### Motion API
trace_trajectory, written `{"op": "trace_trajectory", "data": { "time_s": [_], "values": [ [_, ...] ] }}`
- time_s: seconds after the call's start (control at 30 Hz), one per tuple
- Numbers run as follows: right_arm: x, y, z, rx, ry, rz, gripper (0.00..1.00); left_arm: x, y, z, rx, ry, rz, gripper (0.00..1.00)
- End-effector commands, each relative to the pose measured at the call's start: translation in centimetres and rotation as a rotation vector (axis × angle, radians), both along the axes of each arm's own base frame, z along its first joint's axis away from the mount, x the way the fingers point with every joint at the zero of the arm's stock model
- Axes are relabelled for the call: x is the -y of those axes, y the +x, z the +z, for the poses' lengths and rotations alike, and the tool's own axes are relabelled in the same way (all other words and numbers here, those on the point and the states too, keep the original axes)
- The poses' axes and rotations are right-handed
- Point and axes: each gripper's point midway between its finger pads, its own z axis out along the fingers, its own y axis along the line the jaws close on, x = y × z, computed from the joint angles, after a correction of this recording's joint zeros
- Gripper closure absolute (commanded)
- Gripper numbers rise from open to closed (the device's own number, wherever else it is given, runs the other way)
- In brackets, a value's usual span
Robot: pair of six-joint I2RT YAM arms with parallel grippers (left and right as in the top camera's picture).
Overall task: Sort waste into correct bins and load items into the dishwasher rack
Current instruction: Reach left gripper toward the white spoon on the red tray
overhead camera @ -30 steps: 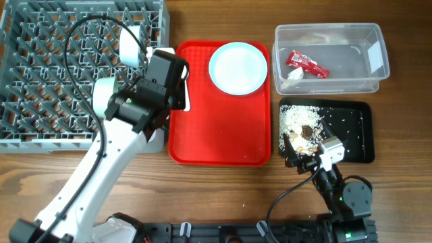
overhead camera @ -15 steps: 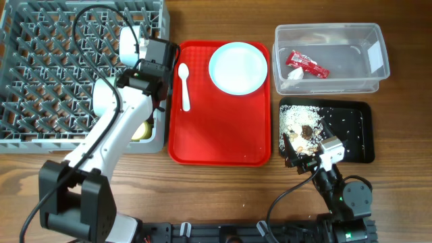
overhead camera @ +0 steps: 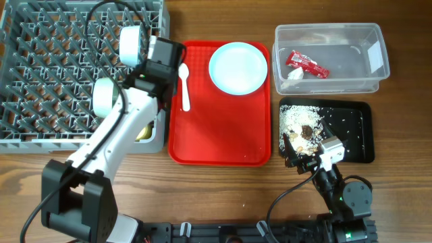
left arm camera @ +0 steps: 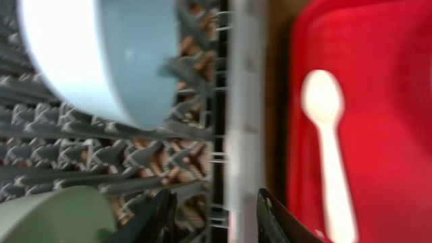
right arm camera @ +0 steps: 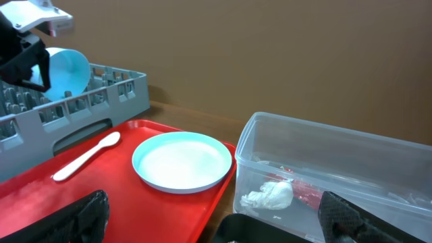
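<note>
Left gripper (left arm camera: 216, 216), jaws parted and empty, hangs over the rack's (overhead camera: 47, 67) 3 o'clock edge by the blue bowl (left arm camera: 101, 61), which is propped on its rim between pegs, I guess to drain; the spoon (overhead camera: 185, 86) lies on the red tray (overhead camera: 223, 128) at the plate's (overhead camera: 237, 67) 9 o'clock, and the right gripper (right arm camera: 219, 223) is spread wide, empty.

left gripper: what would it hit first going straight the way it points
Probably the side wall of the dishwasher rack, lined up between the open fingers of the left gripper, beside the red tray; depth is unclear.
</note>
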Motion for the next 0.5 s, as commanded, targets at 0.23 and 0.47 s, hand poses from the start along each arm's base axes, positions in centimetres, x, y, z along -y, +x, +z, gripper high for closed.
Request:
{"op": "trace_trajectory", "data": {
  "time_s": [0.23,0.47],
  "values": [
    [-0.1,-0.1,0.2,0.008,0.014,0.01,0.0,7.7,-1.1,-2.5,-0.018,-0.2,-0.021,0.57],
    [-0.1,-0.1,0.2,0.008,0.014,0.01,0.0,7.3,1.6,-8.6,-0.032,-0.237,0.094,0.57]
  ]
}}
